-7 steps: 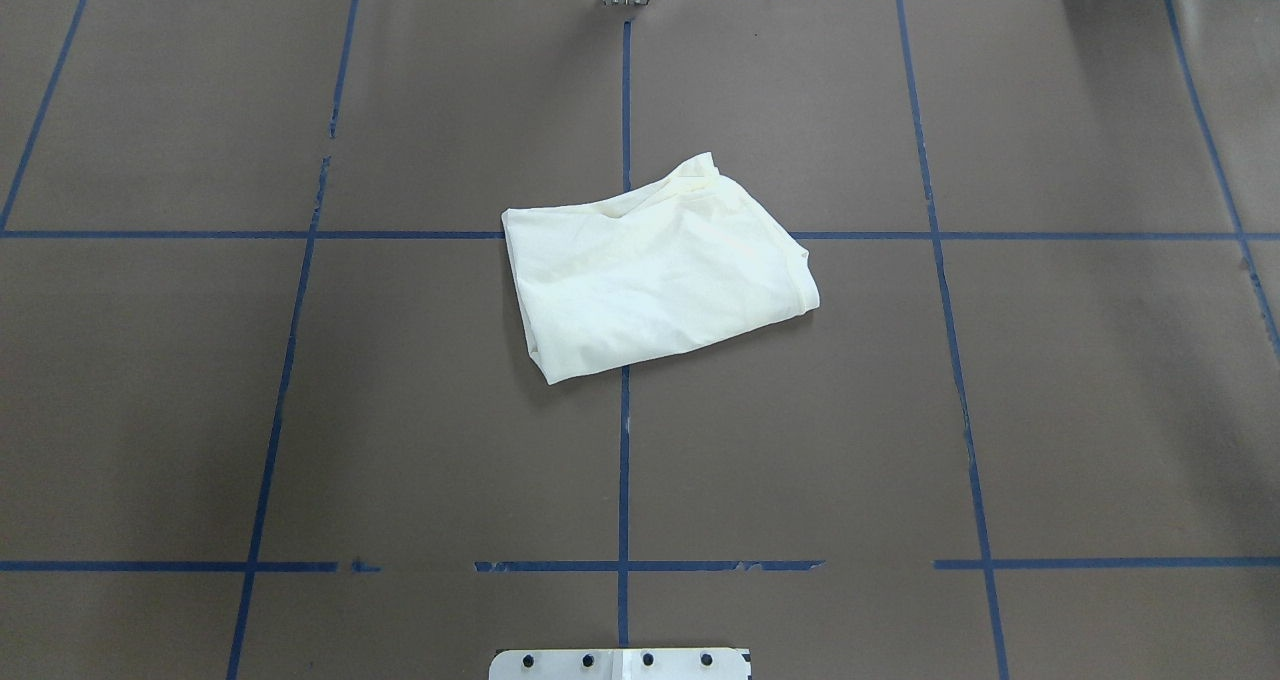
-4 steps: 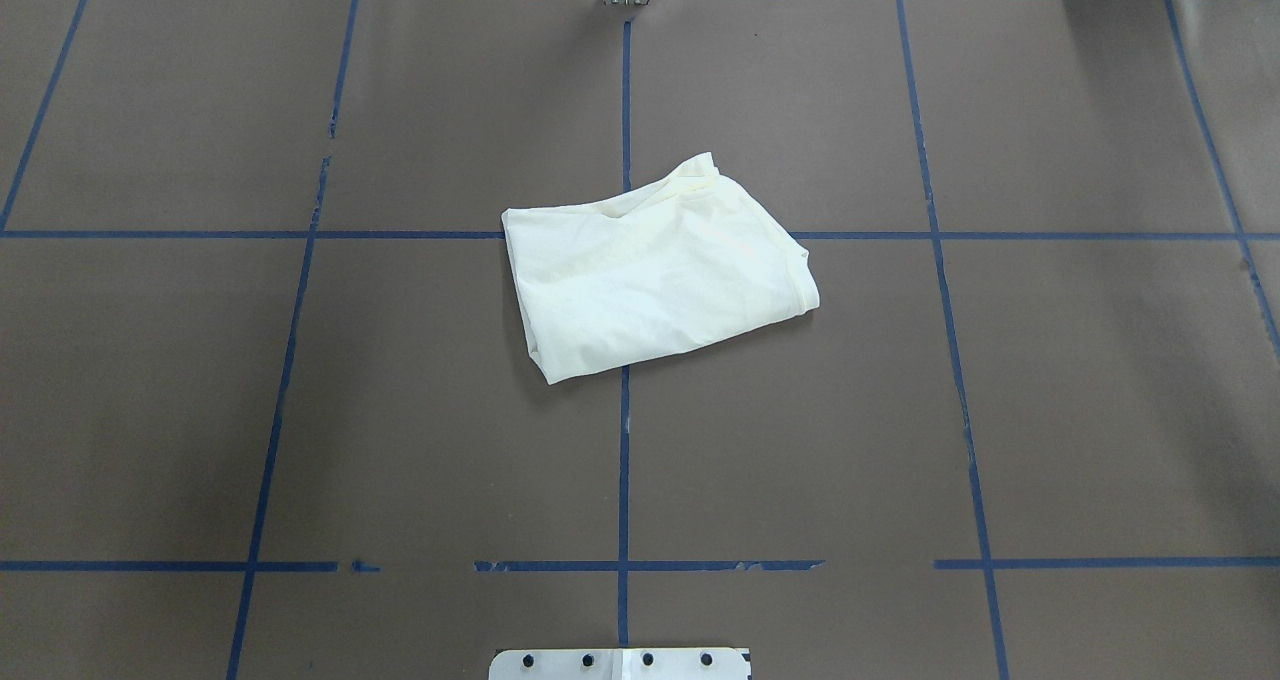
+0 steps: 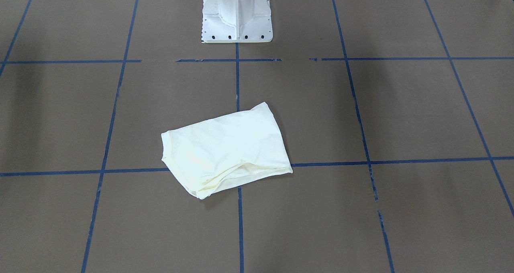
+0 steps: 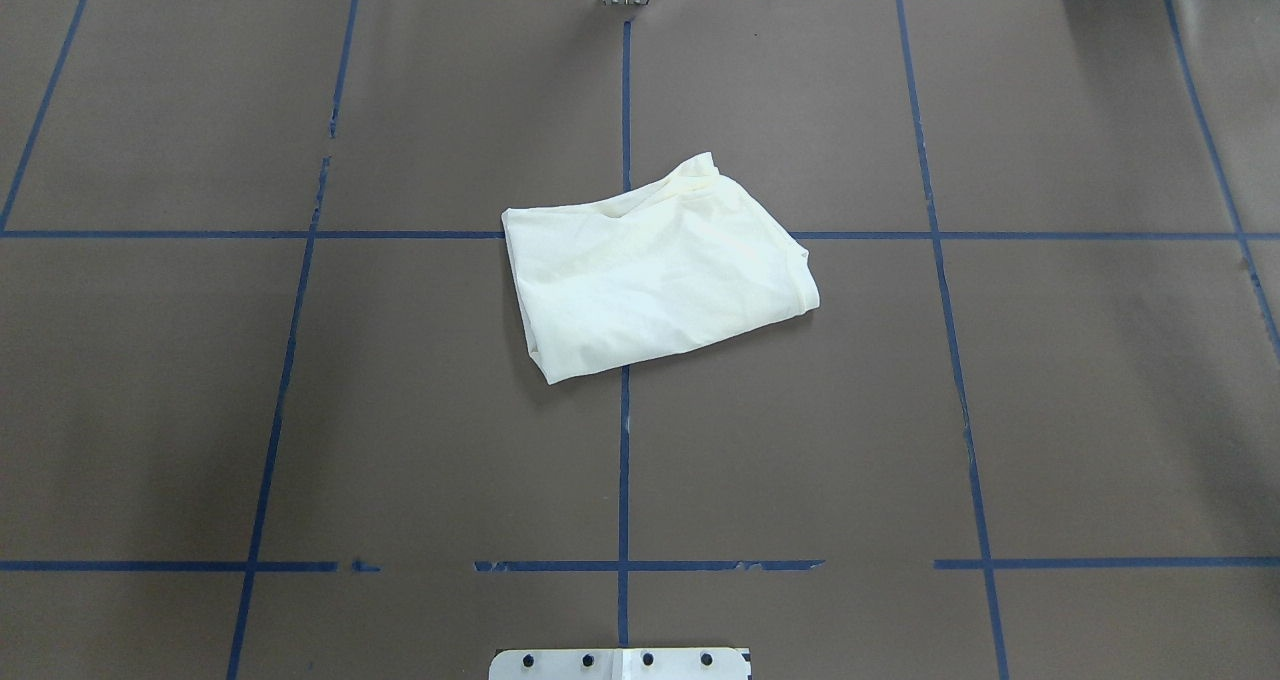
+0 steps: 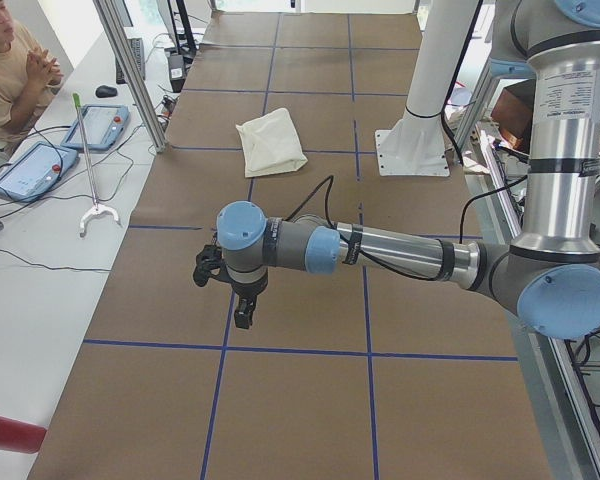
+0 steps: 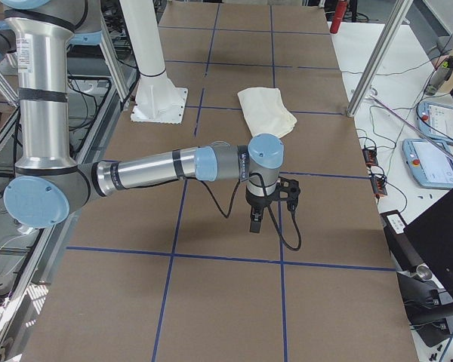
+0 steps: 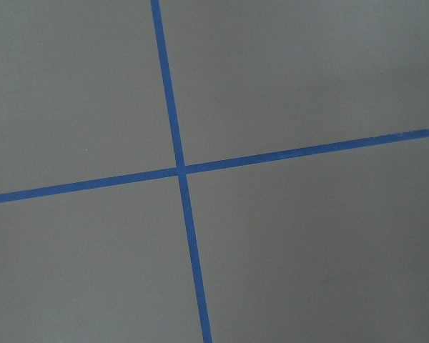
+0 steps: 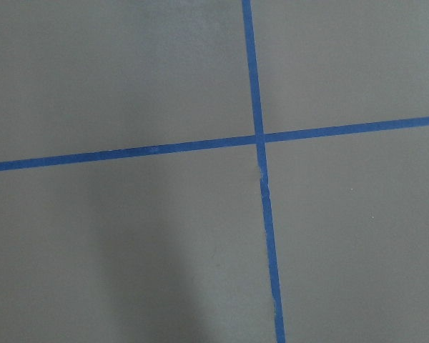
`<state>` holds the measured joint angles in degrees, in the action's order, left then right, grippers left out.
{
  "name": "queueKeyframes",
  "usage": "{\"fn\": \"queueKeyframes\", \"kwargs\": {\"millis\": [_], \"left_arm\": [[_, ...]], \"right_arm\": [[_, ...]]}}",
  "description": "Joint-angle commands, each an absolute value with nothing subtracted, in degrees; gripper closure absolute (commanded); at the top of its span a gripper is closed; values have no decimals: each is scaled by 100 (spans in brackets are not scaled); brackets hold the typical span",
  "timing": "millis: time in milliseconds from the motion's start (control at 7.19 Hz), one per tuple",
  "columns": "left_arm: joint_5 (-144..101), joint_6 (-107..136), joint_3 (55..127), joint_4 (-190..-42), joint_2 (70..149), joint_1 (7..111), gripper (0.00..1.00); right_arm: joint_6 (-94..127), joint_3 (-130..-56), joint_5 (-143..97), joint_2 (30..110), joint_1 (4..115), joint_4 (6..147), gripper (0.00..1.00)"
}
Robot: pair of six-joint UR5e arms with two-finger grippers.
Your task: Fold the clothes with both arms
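Surface: brown-covered bench (image 4: pixel 1080 410) marked off by a blue tape grid (image 4: pixel 624 480); white pedestal (image 3: pixel 237 16) stands at the middle of the robot's edge.
Item: cream-white T-shirt (image 4: pixel 660 270), folded into a compact, roughly four-sided parcel with a plain wrinkled face up.
Location: midway between the bench's left and right ends, out in front of the pedestal. It lies over a tape crossing, well apart from every edge and corner.
Long axis: runs end to end along the bench, skewed, with the robot's-right end turned slightly toward the far edge.
Facing: a hemmed edge closes the right end, and loose layered folds gape along the far side near the far-right corner of the parcel.
Left arm (image 5: pixel 380 250): stretched low toward the bench's left end, well apart from the T-shirt.
Left gripper (image 5: pixel 240 305): points down, above the bare surface by a tape line; cannot tell whether released or clenched.
Right arm (image 6: pixel 151 170): stretched likewise toward the right end.
Right gripper (image 6: pixel 255 220): points down, clear of the surface; released or clenched cannot be told.
Wrist views: each shows only a tape crossing on brown surface.
Bystander: seated operator (image 5: pixel 10 70) beyond the far edge, hands together.
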<state>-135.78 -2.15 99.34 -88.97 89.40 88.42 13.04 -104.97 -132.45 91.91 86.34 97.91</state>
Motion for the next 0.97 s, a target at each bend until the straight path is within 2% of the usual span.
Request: {"fn": "queueKeyframes", "kwargs": {"millis": [0,835], "left_arm": [[-13456,-193,9975,-8903,9000,8833,0],[-13474,-255,9949,-8903,9044,8816,0]], "right_arm": [[1310,-10520,-13245,9237,8631,9791,0],[1310,-10529,-13254,9237,8631,9791,0]]}}
